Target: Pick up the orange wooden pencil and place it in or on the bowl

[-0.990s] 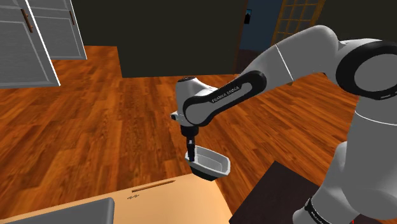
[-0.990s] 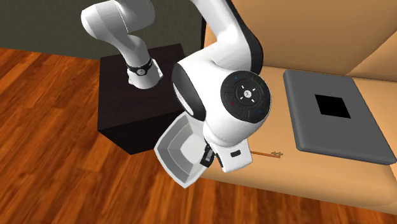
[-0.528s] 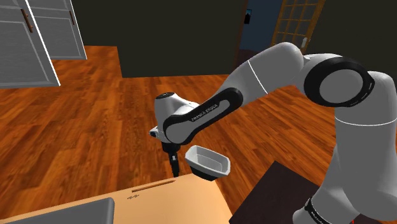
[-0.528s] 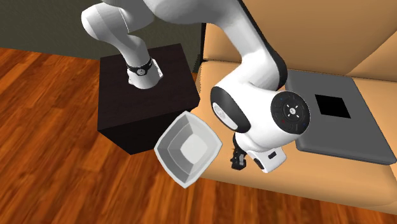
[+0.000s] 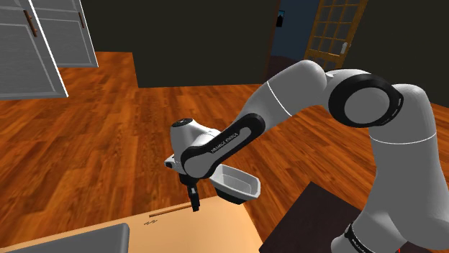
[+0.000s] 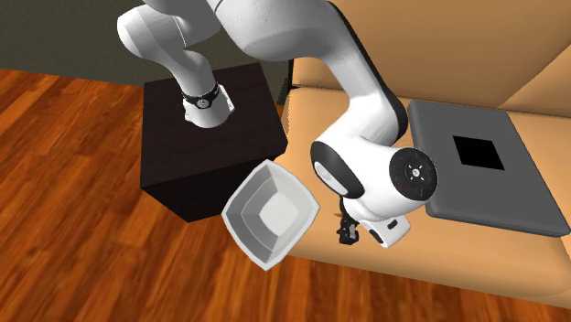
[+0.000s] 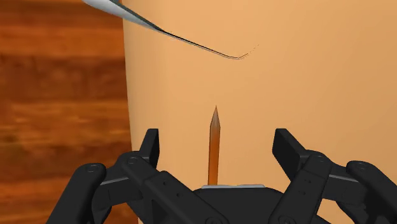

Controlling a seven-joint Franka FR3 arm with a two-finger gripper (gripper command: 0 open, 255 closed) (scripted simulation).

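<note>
Tan table (image 7: 305,76) has the bowl (image 6: 240,206) almost wholly past its edge, our gripper (image 7: 216,137) low over its edge, wide open and empty, straddling the pencil (image 7: 214,149) lying there: reaching, we judge, with lowering and closing next.

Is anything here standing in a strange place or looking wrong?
Yes, the bowl. In the second exterior view it lies almost wholly past the tan table's edge, over the wood floor beside the black stand, with one corner at the table. What bears it cannot be seen. The pencil lies flat on the table, nothing odd.
</note>
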